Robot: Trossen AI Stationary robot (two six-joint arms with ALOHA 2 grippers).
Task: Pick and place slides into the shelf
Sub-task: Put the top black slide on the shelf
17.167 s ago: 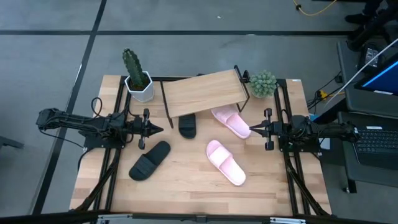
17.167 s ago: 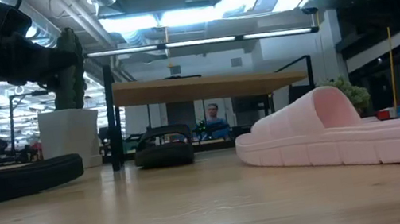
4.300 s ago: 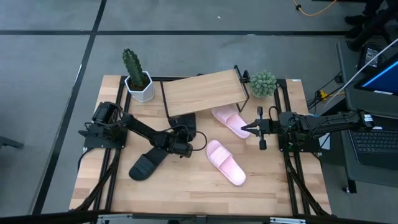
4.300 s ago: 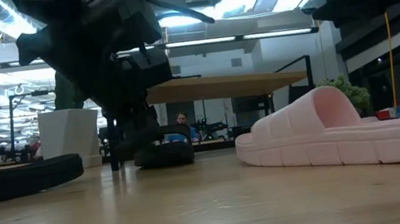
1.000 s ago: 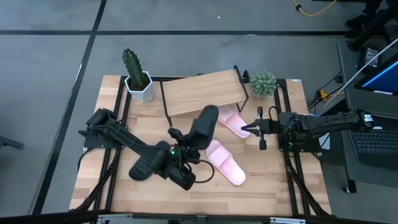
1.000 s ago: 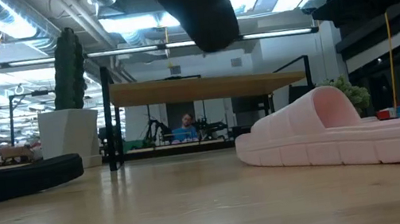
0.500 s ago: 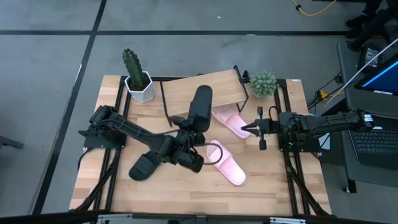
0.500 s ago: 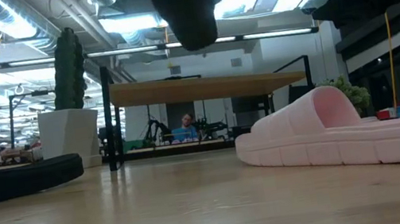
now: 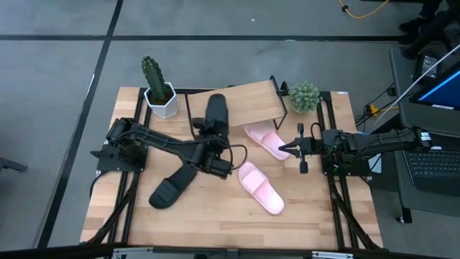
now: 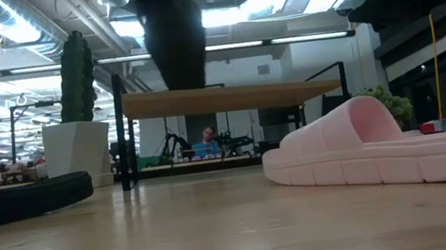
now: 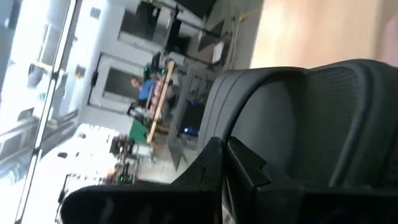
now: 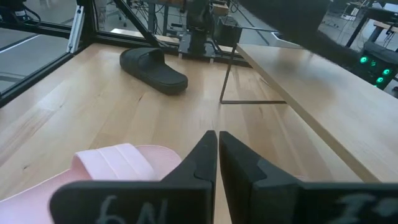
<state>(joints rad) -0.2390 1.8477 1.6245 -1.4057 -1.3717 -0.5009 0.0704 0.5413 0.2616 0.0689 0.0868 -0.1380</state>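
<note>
Black on pale wood: at the bench's [image 9: 215, 223] near edge nothing lies. A little farther in, a black slide [image 9: 172, 185] rests at 8 o'clock of centre and a pink slide [image 9: 260, 187] at 4 o'clock, both flat. At centre the left claw [image 9: 214, 147] pinches the heel of a second black slide, the lifted slide [image 9: 216, 115], holding it clear of the bench with its long axis running toward 12 o'clock, toe over the shelf's [image 9: 248, 104] near-left plank edge. The shelf lies at 12 o'clock from that claw, so the placing looks to hinge on the toe leading under or onto the plank. The left arm is the nearer one. At 3 o'clock the right claw [image 9: 293, 148], pressed together and empty, waits beside a second pink slide [image 9: 264, 137], which is partly tucked under the shelf. Count: two black slides, two pink, one shelf. Beyond it stand a cactus [image 9: 154, 79] at 11 o'clock and a round plant [image 9: 304, 96] at 1 o'clock.
</note>
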